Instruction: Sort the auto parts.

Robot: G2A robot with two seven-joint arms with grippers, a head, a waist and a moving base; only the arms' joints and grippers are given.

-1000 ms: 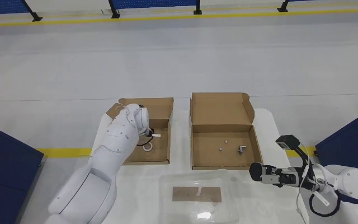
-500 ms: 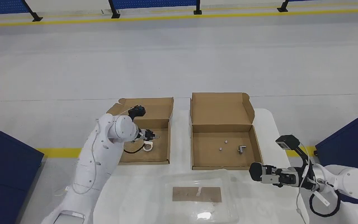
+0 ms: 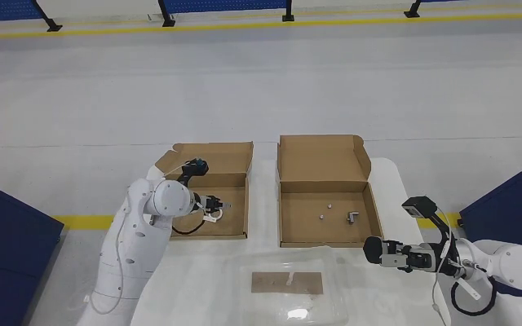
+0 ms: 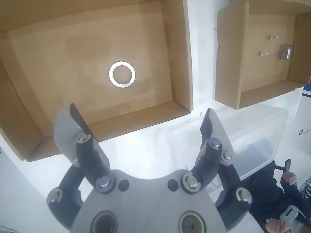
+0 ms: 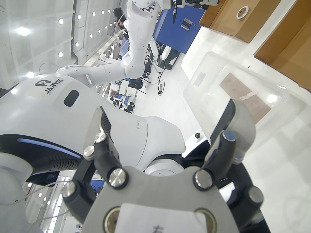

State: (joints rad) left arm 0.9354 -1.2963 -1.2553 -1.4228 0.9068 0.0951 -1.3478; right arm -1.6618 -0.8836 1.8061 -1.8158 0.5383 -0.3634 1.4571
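**A:** Where's the ring (image 4: 122, 74)?

**B:** It lies flat on the floor of the left box (image 4: 178, 49). The left tool (image 4: 141, 113) hangs spread and empty above the box's near edge. The right tool (image 5: 166, 109) is spread too, near the clear bin (image 3: 326, 265).

**A:** Next?

**B:** I'd fetch another part. One possibly glints in the bin.

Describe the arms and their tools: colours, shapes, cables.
Both arms are glossy white with rounded shells: the left arm, the right arm. A black cable loops by the left wrist. The left tool and right tool match: grey metal plate, black links with silver bolts, two pale grey fingers with black ribbed pads. The right tool's plate carries a white label.
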